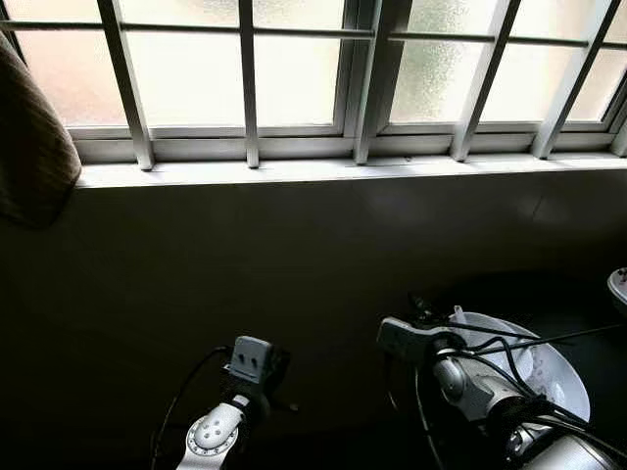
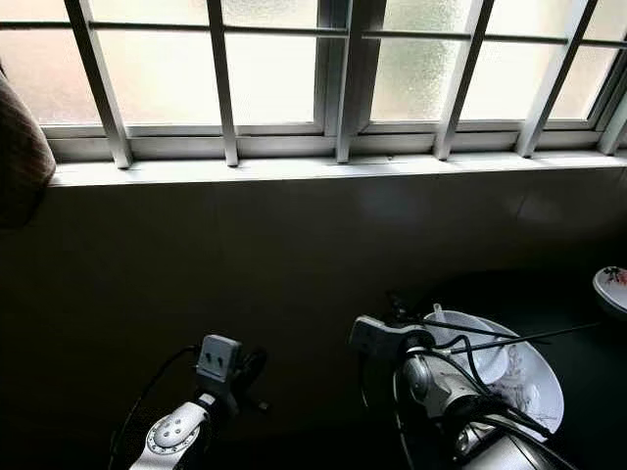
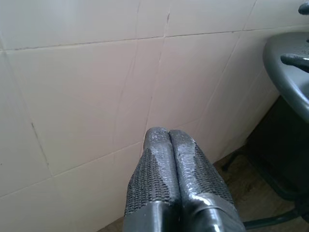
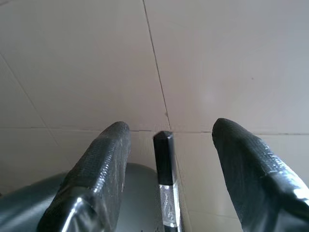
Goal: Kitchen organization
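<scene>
The right hand [image 4: 166,145] hangs released over a black chopstick with a silver band by the white ceramic bowl [image 1: 563,377]: fragile, slippery; grip the chopstick. The left hand [image 3: 169,145] is clenched, empty.

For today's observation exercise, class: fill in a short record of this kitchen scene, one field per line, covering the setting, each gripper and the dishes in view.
setting: tiled wall under a barred frosted window
left gripper: fingers shut together, empty, pointing at the wall tiles
right gripper: fingers spread open, a black chopstick with a silver band between them, not touching either finger
white bowl: on the dark counter below the right arm, partly hidden by cables
small patterned dish: at the far right edge
hanging brown cloth: upper left corner
</scene>
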Controlling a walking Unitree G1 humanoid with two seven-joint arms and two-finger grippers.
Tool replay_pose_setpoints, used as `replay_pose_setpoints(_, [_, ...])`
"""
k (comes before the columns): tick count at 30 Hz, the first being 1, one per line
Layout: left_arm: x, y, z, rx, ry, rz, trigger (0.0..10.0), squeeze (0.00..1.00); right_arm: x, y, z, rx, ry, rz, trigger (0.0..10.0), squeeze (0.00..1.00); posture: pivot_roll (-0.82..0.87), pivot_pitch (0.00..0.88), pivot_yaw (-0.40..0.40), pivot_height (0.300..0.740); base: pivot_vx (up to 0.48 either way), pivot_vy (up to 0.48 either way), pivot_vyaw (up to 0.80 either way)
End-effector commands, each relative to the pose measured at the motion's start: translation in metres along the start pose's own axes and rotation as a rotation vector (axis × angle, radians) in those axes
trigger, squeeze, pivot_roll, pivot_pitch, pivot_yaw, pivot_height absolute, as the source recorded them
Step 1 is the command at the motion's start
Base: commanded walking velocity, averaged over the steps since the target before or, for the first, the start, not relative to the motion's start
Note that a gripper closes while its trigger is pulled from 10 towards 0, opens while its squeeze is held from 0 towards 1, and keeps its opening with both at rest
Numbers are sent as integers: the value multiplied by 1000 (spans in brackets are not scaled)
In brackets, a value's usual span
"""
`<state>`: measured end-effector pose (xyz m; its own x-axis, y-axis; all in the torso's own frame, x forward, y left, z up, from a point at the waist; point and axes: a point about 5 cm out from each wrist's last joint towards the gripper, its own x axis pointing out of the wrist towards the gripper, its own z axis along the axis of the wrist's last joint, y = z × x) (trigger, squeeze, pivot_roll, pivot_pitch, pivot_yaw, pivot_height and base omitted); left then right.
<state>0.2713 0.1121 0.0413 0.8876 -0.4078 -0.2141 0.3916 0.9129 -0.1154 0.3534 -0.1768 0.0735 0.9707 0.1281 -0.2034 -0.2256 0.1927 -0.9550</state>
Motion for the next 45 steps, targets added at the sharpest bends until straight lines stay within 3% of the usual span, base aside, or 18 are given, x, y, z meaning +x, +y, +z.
replay_pose_setpoints(1, [2, 0, 2, -2, -5, -5, 10000, 0, 1, -2, -2, -22, 5, -3, 10000, 0, 42, 0, -62, 740, 0, 0, 0])
replay_pose_setpoints(9, [1, -2, 1, -5, -5, -5, 10000, 0, 3, -5, -5, -10, 35, -2, 10000, 0, 52, 0, -69, 740, 0, 0, 0])
replay_pose_setpoints(10, [1, -2, 1, -6, -5, -6, 10000, 0, 3, -5, -6, 7, 45, 2, 5804, 0, 53, 0, -69, 740, 0, 0, 0])
replay_pose_setpoints(11, [1, -2, 1, -6, -5, -6, 10000, 0, 3, -6, -6, 13, 51, 1, 3686, 0, 53, 0, -70, 740, 0, 0, 0])
replay_pose_setpoints(13, [1, -2, 1, -7, -5, -6, 10000, 0, 3, -6, -7, 14, 53, -1, 3686, 0, 54, 0, -70, 740, 0, 0, 0])
replay_pose_setpoints(14, [1, -3, 1, -7, -4, -6, 10000, 0, 3, -6, -7, 15, 56, -5, 0, 0, 55, 0, -71, 740, 0, 0, 0])
replay_pose_setpoints(33, [-2, -5, -2, -18, 3, -11, 10000, 0, 2, -5, -2, -32, 70, -118, 0, 0, 46, 0, -71, 740, 0, 0, 0])
replay_pose_setpoints(38, [-2, -5, -2, -21, 4, -11, 10000, 0, 3, -8, 4, -140, 50, -180, 0, 0, 44, 0, -71, 740, 0, 0, 0])
replay_pose_setpoints(41, [-1, -4, -2, -26, 4, -10, 10000, 0, 6, -23, 7, -213, 41, -286, 0, 0, 36, 0, -67, 740, 0, 0, 0])
replay_pose_setpoints(45, [0, -4, -2, -30, 5, -11, 10000, 0, 7, -29, 10, -206, 23, -318, 0, 0, 34, 0, -66, 740, 0, 0, 0])
